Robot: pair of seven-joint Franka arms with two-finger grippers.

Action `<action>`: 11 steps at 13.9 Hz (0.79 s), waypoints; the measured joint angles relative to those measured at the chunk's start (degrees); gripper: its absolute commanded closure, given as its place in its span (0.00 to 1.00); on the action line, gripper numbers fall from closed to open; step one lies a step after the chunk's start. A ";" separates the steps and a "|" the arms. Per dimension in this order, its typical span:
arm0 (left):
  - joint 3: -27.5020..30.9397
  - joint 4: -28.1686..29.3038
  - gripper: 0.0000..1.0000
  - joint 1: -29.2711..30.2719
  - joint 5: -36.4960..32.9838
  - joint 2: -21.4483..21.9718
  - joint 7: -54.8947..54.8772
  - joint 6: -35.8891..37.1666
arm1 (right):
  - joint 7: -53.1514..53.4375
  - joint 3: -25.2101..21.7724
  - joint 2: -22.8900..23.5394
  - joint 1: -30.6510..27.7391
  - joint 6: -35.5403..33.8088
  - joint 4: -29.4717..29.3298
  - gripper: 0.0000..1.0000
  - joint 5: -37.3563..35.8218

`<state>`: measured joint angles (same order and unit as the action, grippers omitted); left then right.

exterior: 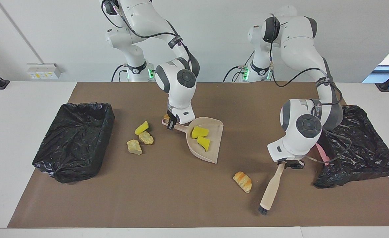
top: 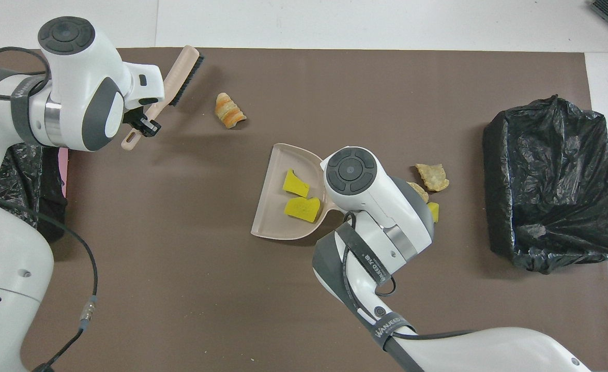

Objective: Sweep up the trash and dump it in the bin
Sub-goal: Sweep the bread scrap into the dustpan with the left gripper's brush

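A beige dustpan lies mid-mat with two yellow trash wedges in it. My right gripper is shut on its handle; the wrist hides it from overhead. My left gripper is shut on the handle of the beige brush. The brush slants down, bristles low over the mat, beside a croissant-like trash lump, toward the left arm's end. A yellow wedge and two tan lumps lie between dustpan and bin.
A black-bagged bin stands at the right arm's end of the brown mat. A second one stands at the left arm's end, something pink at its edge. One small tan lump lies by the dustpan handle.
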<state>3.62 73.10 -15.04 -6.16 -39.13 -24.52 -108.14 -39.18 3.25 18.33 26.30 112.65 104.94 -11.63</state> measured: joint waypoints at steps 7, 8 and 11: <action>-0.07 3.64 1.00 -4.50 -0.56 1.88 -0.57 2.40 | 0.00 0.00 0.00 -0.14 0.00 0.03 1.00 0.00; -0.06 5.01 1.00 -4.68 -0.57 2.97 -2.17 3.35 | 0.00 0.00 0.00 -0.15 0.00 0.03 1.00 0.00; -0.20 11.31 1.00 -6.25 -0.57 7.29 -4.81 4.56 | 0.00 0.00 0.00 -0.15 0.00 0.04 1.00 0.00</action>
<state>3.42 84.40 -21.29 -6.73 -31.84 -29.33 -103.58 -39.18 3.25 18.33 26.15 112.65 104.97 -11.62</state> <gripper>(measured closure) 0.736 0.678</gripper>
